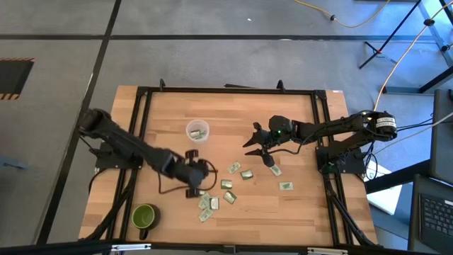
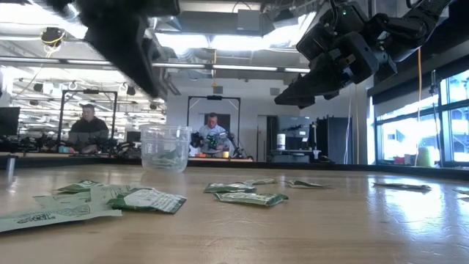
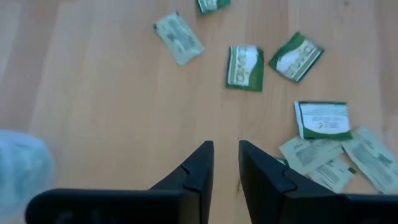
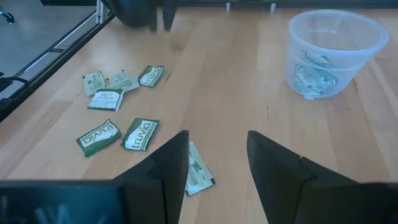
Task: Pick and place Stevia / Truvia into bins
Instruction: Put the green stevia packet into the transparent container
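Your left gripper [image 1: 192, 172] hangs a little open with nothing in it near the small green and white paper sachets [image 1: 212, 202], while your right gripper [image 4: 214, 155] waits partly open over one sachet because the clear plastic cup [image 1: 197, 132] needs filling.

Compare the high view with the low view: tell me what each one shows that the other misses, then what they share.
Only the high view shows the green mug at the table's near left corner, plus both whole arms and the floor around the table.

Only the low view shows the room behind, with two people seated far off.

Both show the clear cup holding a few sachets, loose Truvia sachets scattered on the wood, the open right pincer raised above them, and the left pincer.
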Controlling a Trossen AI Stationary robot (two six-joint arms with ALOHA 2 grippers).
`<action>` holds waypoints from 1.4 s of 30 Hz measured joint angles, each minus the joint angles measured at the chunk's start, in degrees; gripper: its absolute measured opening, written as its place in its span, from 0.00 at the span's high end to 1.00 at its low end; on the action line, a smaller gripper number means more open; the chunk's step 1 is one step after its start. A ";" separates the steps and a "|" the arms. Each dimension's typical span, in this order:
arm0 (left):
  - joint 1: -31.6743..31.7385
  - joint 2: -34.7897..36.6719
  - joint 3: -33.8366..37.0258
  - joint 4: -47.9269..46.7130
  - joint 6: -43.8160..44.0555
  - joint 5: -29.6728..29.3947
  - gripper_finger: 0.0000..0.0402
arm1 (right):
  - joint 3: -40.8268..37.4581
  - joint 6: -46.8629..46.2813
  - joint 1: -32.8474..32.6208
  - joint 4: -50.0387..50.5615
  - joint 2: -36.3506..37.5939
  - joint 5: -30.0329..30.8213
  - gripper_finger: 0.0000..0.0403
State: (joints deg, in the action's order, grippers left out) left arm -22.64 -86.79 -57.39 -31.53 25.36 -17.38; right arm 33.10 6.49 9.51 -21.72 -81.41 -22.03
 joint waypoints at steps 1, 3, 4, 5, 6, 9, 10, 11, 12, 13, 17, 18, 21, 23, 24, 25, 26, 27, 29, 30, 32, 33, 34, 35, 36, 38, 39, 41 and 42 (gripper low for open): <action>-0.93 -1.47 0.00 0.32 1.67 -0.83 0.81 | 0.00 0.01 -0.01 -0.03 0.00 0.00 0.59; -2.17 -4.13 0.00 -0.04 5.30 -0.57 0.80 | 0.00 0.02 0.01 -0.07 0.00 0.01 0.59; -2.52 -5.36 0.00 -0.39 7.09 0.02 0.79 | 0.00 0.03 -0.01 -0.14 0.00 0.01 0.59; -2.80 -6.48 0.02 -0.66 8.91 0.97 0.78 | 0.00 0.02 0.01 -0.27 0.00 0.01 0.59; -3.01 -7.32 0.02 -1.07 10.36 2.16 0.78 | 0.00 0.03 0.00 -0.33 0.00 0.01 0.59; -3.44 -9.71 0.02 -2.35 13.84 4.88 0.77 | 0.00 -0.01 -0.01 -0.32 0.00 0.01 0.59; -3.53 -10.49 0.03 -3.00 14.56 5.47 0.77 | 0.00 -0.01 -0.01 -0.34 0.00 0.01 0.59; -3.53 -11.08 0.04 -3.11 15.06 5.99 0.77 | 0.00 0.01 0.01 -0.32 0.00 0.01 0.59; -3.53 -11.50 0.04 -2.97 15.29 6.63 0.77 | 0.00 0.01 0.00 -0.32 0.00 0.01 0.59; -3.53 -11.92 0.04 -2.95 15.36 7.02 0.77 | 0.00 0.00 -0.01 -0.32 0.00 0.01 0.59; -3.51 -12.93 0.04 -2.85 15.96 8.49 0.77 | 0.00 0.01 0.01 -0.32 0.00 0.01 0.59; -3.51 -13.01 0.04 -2.75 16.09 8.51 0.77 | 0.00 0.01 0.01 -0.30 0.00 0.01 0.59; -3.51 -13.52 0.04 -2.72 16.09 8.57 0.77 | 0.00 0.01 -0.01 -0.29 0.00 0.01 0.59; -3.51 -13.90 0.04 -2.67 16.09 9.14 0.78 | 0.00 0.03 -0.01 -0.26 0.00 0.01 0.59; -3.47 -14.26 0.02 -2.60 16.09 9.65 0.78 | 0.00 0.03 0.00 -0.26 0.00 0.01 0.59; -3.47 -14.66 0.00 -2.50 16.11 10.07 0.79 | 0.00 0.03 0.00 -0.26 0.00 0.01 0.59; -3.47 -14.92 -0.09 -2.50 16.11 10.50 0.79 | 0.00 0.03 0.00 -0.23 0.00 0.01 0.59; -3.42 -15.17 -0.19 -2.49 16.12 11.14 0.80 | 0.00 0.03 -0.01 -0.23 0.00 0.01 0.59; -3.39 -15.44 -0.23 -2.37 16.13 11.78 0.82 | 0.00 0.04 0.01 -0.23 0.00 0.01 0.59; -3.40 -15.56 -0.24 -2.26 16.12 11.79 0.83 | 0.00 0.05 0.01 -0.23 0.00 0.01 0.59; -3.40 -15.60 -0.22 -2.12 16.12 11.82 0.85 | 0.00 0.05 -0.01 -0.23 0.00 0.01 0.59; -3.40 -15.60 -0.20 -2.07 16.12 11.92 0.86 | 0.00 0.05 0.01 -0.23 0.00 0.01 0.59; -3.38 -15.62 -0.20 -2.03 16.12 12.03 0.87 | 0.00 0.05 0.00 -0.21 0.00 0.01 0.59; -3.38 -15.64 -0.20 -1.99 16.12 12.15 0.88 | 0.00 0.05 0.01 -0.21 0.00 0.01 0.59; -3.38 -15.64 -0.18 -1.93 16.08 12.23 0.89 | 0.00 0.05 0.01 -0.21 0.00 0.01 0.59; -3.38 -15.67 -0.17 -1.84 16.06 12.32 0.92 | 0.00 0.05 0.01 -0.21 0.00 0.01 0.59; -3.40 -15.67 -0.15 -1.84 16.03 12.35 0.93 | 0.00 0.06 0.00 -0.22 0.00 0.01 0.59; -3.40 -15.67 -0.15 -1.87 16.03 12.48 0.96 | 0.00 0.05 0.01 -0.21 0.00 0.01 0.59; -3.40 -15.69 -0.13 -2.02 16.00 12.47 0.97 | 0.00 0.05 0.00 -0.23 0.00 0.01 0.59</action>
State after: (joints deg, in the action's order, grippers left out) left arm -26.04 -102.48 -57.51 -33.55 41.36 -4.91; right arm 33.10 6.55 9.50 -21.95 -81.41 -22.02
